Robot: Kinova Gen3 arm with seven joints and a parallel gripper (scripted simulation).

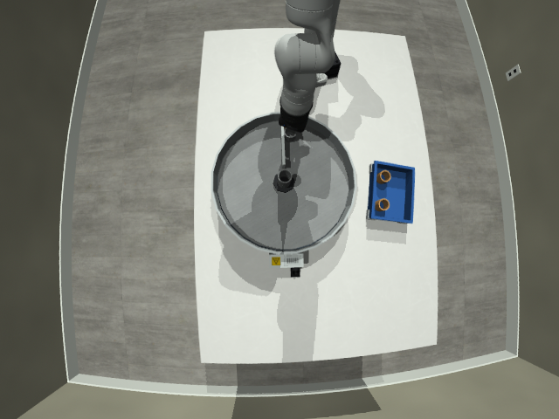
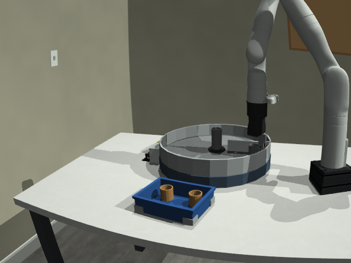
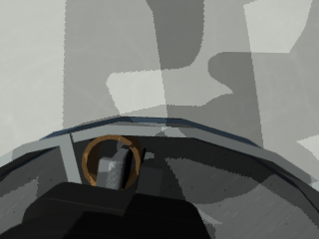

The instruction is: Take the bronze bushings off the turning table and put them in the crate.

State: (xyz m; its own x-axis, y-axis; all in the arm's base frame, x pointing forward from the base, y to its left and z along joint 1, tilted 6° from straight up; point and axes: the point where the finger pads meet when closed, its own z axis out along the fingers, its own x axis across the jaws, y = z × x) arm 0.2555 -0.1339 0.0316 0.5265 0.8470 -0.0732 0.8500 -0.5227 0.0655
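My gripper (image 2: pixel 261 146) (image 3: pixel 137 161) is low inside the turning table (image 1: pixel 352 194) (image 2: pixel 195 166), near its rim on the arm's side. It is shut on a bronze bushing (image 3: pixel 87 166) (image 2: pixel 265 146), pinching its wall: one finger is inside the ring, the other outside. The bushing looks upright; its base is hidden. What looks like a steel bushing (image 1: pixel 292 131) (image 2: pixel 253 148) stands on the turning table beside the gripper, toward the centre. Two bronze bushings (image 1: pixel 383 176) (image 1: pixel 383 204) (image 2: pixel 166 193) (image 2: pixel 195 198) stand upright in the blue crate (image 1: pixel 408 217) (image 2: pixel 164 215).
A dark post (image 1: pixel 284 177) (image 2: pixel 216 138) rises at the turning table's centre. A thin upright guide plate (image 1: pixel 283 146) (image 2: pixel 238 146) runs between the post and the gripper's area. The turning table's raised wall lies close beside the gripper and between it and the crate.
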